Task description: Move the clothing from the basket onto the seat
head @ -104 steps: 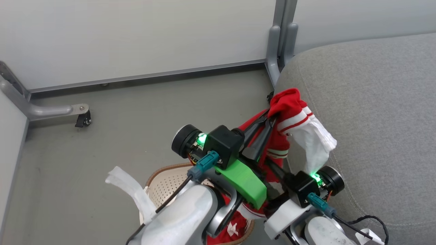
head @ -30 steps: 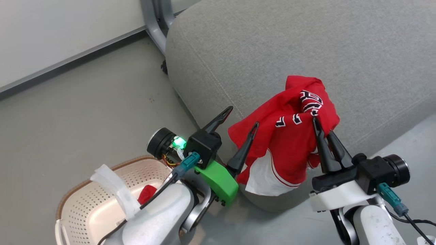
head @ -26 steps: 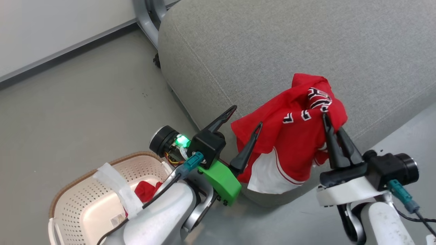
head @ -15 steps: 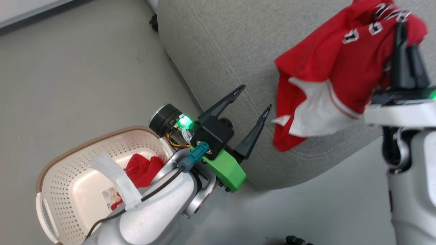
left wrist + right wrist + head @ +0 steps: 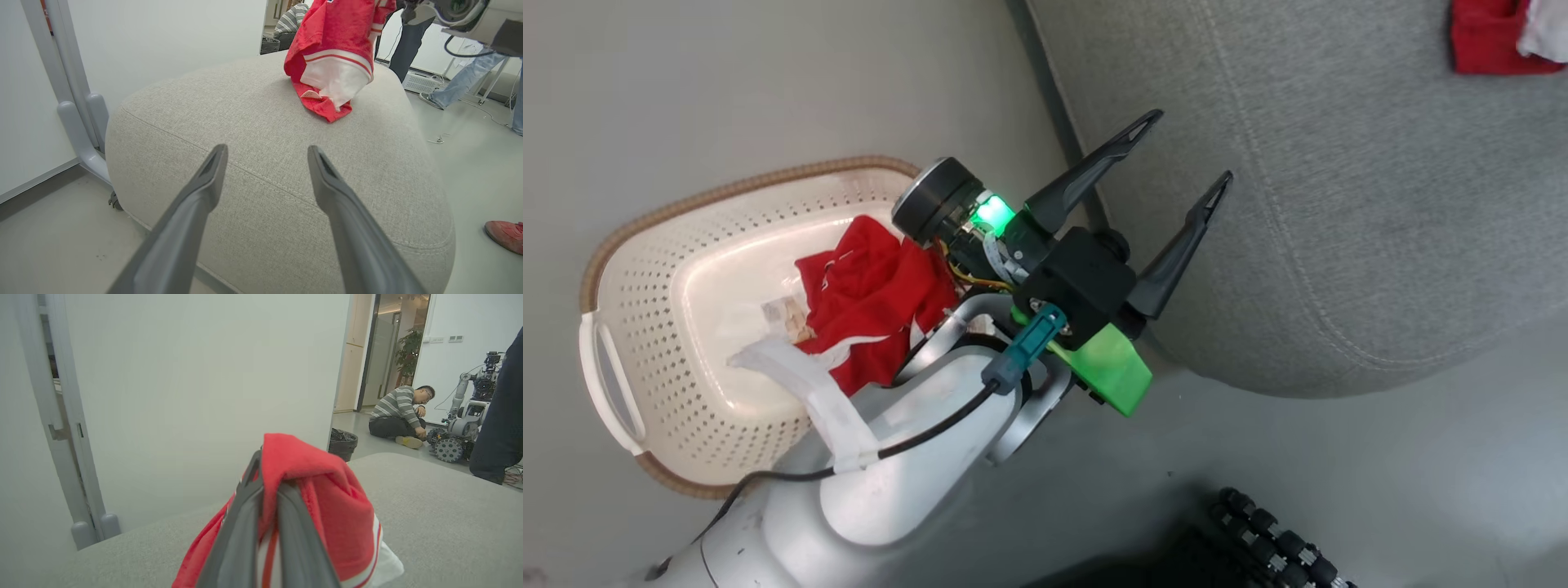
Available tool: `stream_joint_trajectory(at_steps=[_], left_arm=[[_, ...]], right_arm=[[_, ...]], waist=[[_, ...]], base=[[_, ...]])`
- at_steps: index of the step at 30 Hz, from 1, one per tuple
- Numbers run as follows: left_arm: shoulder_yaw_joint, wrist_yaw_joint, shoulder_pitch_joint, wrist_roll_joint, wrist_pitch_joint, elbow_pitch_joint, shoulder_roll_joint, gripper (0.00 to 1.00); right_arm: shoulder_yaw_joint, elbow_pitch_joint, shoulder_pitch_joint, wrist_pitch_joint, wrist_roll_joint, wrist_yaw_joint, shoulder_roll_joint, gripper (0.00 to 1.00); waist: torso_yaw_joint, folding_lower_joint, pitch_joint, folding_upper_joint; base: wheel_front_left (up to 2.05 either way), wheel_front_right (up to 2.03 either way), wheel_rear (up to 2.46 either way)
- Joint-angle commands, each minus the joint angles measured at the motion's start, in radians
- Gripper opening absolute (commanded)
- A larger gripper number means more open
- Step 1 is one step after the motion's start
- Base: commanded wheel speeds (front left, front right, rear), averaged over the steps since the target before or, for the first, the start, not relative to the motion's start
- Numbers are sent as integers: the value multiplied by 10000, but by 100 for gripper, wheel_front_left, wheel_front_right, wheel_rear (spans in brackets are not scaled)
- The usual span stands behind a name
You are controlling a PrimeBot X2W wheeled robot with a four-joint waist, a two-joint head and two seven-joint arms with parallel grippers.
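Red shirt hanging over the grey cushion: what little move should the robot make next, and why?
Probably lower the right gripper slightly and open it. It is shut on the red garment, whose lowest fold appears to touch the seat, so the garment should land there.

red garment (image 5: 331, 486) in the closed right gripper (image 5: 269, 477) — over the grey seat (image 5: 449, 510), a seated person (image 5: 398, 412) beyond

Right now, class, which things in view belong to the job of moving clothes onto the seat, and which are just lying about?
Job: held garment, basket garment, basket, seat, right gripper, left gripper.
Lying about: bin, red shoe, other robot.
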Motion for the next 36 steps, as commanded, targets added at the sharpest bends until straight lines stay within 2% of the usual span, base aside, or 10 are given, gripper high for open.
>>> stream_joint_trajectory(at_steps=[1, 5, 7, 9, 10, 20, 24, 30, 34, 36], left_arm=[[-17, -88, -309, 102, -72, 22, -64, 100], [-100, -159, -462, 126, -249, 236, -200, 100], [-75, -156, -432, 43, -386, 369, -218, 100], [-62, -123, -375, 20, -513, 544, -215, 100], [-56, -95, -349, 30, -602, 596, -208, 100], [265, 283, 580, -481, -1567, 1249, -268, 100], [618, 548, 1199, -877, -1881, 1573, -271, 100], [1534, 974, 2429, -1595, -2162, 1915, -268, 100], [2556, 1217, 3341, -1621, -2196, 1790, -471, 100], [3182, 1182, 3969, -1598, -2191, 1705, -594, 100]], right_arm=[[-24, 358, -189, -30, -115, -10, -123, 0], [111, 1206, -366, -30, -527, -10, -76, 0], [160, 1511, -290, -30, -687, -10, 5, 8], [169, 1615, -203, -31, -840, -10, 67, 54], [88, 1388, -181, -31, -1001, -10, 143, 100], [1784, -846, 1707, -31, -829, -10, 1309, 100], [2478, -1430, 2797, -30, -995, -10, 1480, 100], [3341, -1772, 4433, -31, -1448, -10, 1705, 100], [3859, -1970, 5448, -31, -1759, -10, 1843, 100], [4072, -2052, 5987, -30, -1905, -12, 1915, 100]], waist=[[986, -2, 1273, 0], [1141, -2, 1410, 0], [1175, -2, 1336, 0], [1201, -2, 1185, 0], [1212, -2, 1077, 0], [1440, -2, -958, 0], [1709, -2, -2025, 0], [2219, -2, -3504, 0], [2626, -2, -4335, 0], [2801, -2, -4695, 0]], base=[[0, 0, 0], [0, 0, 0], [0, 0, 0], [0, 0, 0], [0, 0, 0], [0, 0, 0], [0, 0, 0], [0, 0, 0], [0, 0, 0], [0, 0, 0]])
